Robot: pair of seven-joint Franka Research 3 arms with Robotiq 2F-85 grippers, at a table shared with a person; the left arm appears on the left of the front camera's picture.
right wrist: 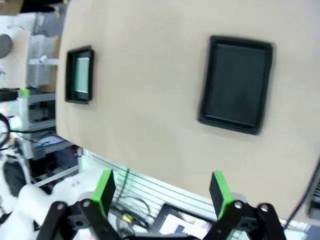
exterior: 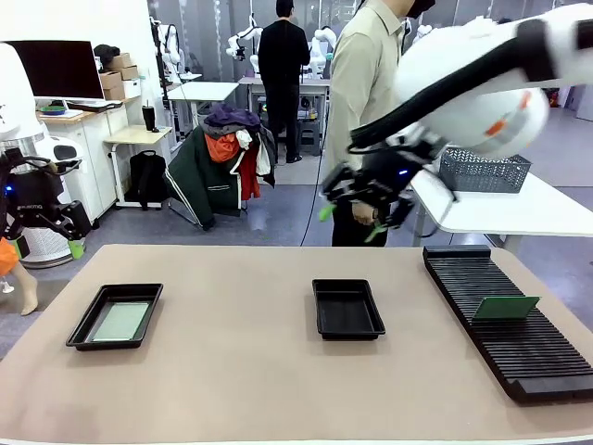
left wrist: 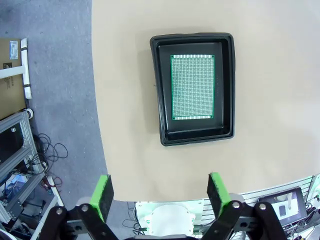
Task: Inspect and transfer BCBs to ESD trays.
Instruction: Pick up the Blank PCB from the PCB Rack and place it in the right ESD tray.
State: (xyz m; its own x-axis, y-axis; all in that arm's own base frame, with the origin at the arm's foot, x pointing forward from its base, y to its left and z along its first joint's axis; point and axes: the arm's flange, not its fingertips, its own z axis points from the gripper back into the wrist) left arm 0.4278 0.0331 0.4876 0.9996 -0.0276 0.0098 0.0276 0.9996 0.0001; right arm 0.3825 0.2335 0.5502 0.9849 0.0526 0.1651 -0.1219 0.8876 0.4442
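Note:
Two black ESD trays lie on the tan table. The left tray (exterior: 85, 324) holds a pale green BCB (exterior: 120, 321). The middle tray (exterior: 347, 309) is empty. Another green BCB (exterior: 505, 308) leans in the black slotted rack (exterior: 519, 352) at the right. My left gripper (exterior: 46, 243) hangs open off the table's left end. From its wrist view, the left gripper (left wrist: 161, 195) looks down on the tray (left wrist: 227, 90) and its board (left wrist: 192, 87). My right gripper (exterior: 350, 222) is open, high over the far edge. Its wrist view shows the right gripper (right wrist: 162, 190), the empty tray (right wrist: 236, 85) and the filled tray (right wrist: 70, 75).
A person (exterior: 366, 102) stands at the far side behind the right arm. A grey mesh basket (exterior: 484, 171) sits on a white side table (exterior: 519, 213). Bare tabletop lies between the two trays and along the near edge.

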